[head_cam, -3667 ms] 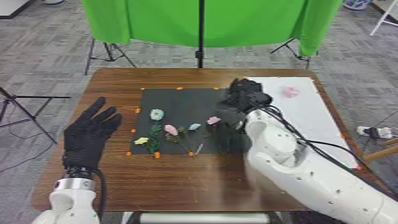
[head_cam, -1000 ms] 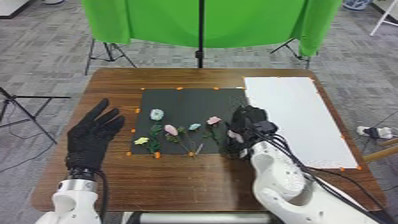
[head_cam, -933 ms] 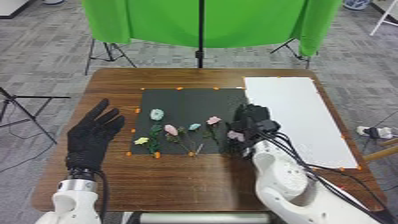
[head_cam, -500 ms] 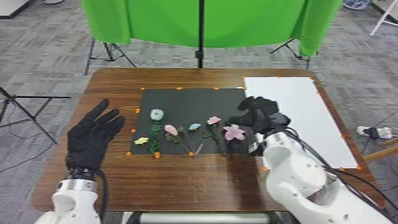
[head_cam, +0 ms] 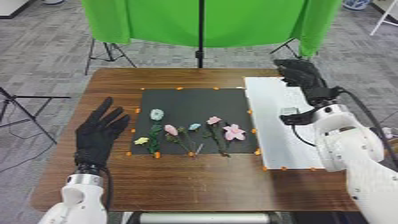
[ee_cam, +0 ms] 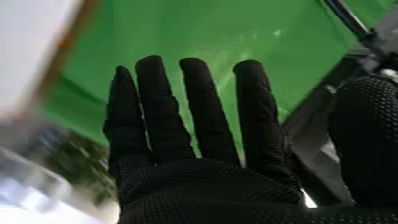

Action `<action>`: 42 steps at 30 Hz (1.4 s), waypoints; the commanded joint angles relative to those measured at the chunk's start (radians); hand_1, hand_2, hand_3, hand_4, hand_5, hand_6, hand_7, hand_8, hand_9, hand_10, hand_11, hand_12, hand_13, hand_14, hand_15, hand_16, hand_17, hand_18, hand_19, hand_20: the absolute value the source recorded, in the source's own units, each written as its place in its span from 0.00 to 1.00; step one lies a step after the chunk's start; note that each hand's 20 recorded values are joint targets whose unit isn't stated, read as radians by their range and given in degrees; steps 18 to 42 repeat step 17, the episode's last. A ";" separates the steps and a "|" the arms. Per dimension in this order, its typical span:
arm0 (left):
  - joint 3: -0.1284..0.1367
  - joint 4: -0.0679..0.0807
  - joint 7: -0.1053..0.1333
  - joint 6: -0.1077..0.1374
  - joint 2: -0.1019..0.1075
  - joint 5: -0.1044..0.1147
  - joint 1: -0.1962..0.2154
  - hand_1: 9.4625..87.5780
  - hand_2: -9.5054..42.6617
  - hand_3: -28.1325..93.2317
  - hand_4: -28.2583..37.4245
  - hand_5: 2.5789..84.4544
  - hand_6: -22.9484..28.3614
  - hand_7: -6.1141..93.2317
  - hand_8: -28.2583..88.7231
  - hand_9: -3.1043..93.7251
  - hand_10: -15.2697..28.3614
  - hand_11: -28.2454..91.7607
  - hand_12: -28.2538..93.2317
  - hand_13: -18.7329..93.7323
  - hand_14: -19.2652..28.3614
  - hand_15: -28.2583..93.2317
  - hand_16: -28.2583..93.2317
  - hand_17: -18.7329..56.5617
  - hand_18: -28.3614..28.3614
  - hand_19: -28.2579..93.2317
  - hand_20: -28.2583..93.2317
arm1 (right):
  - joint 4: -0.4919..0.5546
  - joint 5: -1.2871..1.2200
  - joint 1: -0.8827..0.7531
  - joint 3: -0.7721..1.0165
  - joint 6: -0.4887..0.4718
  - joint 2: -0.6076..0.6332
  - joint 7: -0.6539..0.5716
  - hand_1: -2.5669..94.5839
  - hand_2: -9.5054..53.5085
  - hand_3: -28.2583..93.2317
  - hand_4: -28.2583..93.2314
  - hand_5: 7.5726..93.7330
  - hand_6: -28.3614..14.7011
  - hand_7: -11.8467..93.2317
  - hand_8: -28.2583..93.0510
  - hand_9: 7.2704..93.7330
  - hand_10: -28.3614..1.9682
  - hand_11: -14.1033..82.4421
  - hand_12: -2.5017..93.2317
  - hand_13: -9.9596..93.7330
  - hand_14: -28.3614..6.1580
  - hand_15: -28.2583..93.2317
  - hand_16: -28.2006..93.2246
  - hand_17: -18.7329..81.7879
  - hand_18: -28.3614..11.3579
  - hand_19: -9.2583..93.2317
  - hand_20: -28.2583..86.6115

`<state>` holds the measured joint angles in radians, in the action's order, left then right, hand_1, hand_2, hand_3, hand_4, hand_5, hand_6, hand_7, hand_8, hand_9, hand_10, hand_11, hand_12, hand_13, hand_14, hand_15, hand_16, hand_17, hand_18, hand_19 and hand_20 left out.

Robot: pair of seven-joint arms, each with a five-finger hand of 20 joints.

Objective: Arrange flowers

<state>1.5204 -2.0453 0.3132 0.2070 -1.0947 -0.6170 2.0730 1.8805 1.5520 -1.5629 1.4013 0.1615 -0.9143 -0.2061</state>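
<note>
In the head view, my right hand (head_cam: 302,75) is over the far right part of the white sheet (head_cam: 275,115), holding nothing. The right wrist view shows my right hand (ee_cam: 213,185) with straight, spread fingers. My left hand (head_cam: 99,135) is at the table's left side, fingers straight. On the black sheet (head_cam: 191,97) lie a pale blue flower (head_cam: 156,114), a yellow flower (head_cam: 141,141), a pink bud (head_cam: 171,129), a small light blue flower (head_cam: 195,127), a small pink flower (head_cam: 213,120) and a large pink flower (head_cam: 234,132) at the right.
Orange tape pieces (head_cam: 157,155) mark the sheets' edges on the brown table (head_cam: 195,185). A green cloth (head_cam: 249,30) hangs on a stand beyond the far edge. The right forearm crosses the white sheet's right side.
My right hand has let go of the large pink flower, now lying on the black sheet's right part, and has moved right and away over the white sheet. The left hand has shifted slightly.
</note>
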 commanded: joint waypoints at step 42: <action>-0.002 0.008 0.027 0.008 -0.001 0.027 0.035 0.13 0.33 0.89 0.00 0.41 0.54 0.19 0.15 0.40 0.75 0.41 0.32 0.42 0.96 0.62 0.18 0.15 0.98 0.68 0.37 | 0.002 -0.819 -0.091 -0.018 0.013 -0.064 0.076 0.18 0.30 0.86 0.00 0.43 0.77 0.23 0.14 0.52 0.43 0.25 0.16 0.47 0.20 0.43 0.37 0.29 0.02 0.60 0.45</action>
